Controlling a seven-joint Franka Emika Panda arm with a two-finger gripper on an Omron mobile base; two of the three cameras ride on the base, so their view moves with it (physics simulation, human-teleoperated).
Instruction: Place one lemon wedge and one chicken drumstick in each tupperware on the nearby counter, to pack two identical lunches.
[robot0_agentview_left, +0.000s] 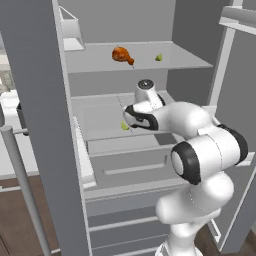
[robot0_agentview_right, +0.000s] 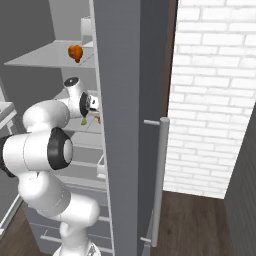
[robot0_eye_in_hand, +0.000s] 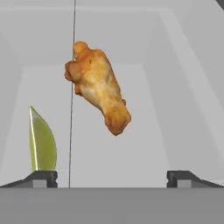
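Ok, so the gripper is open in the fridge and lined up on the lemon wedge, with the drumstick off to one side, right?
Not quite. In the hand view the open gripper is lined up on the golden chicken drumstick, which lies ahead between the fingers. The lemon wedge is the thing off to one side, by one finger.

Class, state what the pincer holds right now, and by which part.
Nothing: the pincer is open, with the golden chicken drumstick ahead of it and a lemon wedge by one fingertip.
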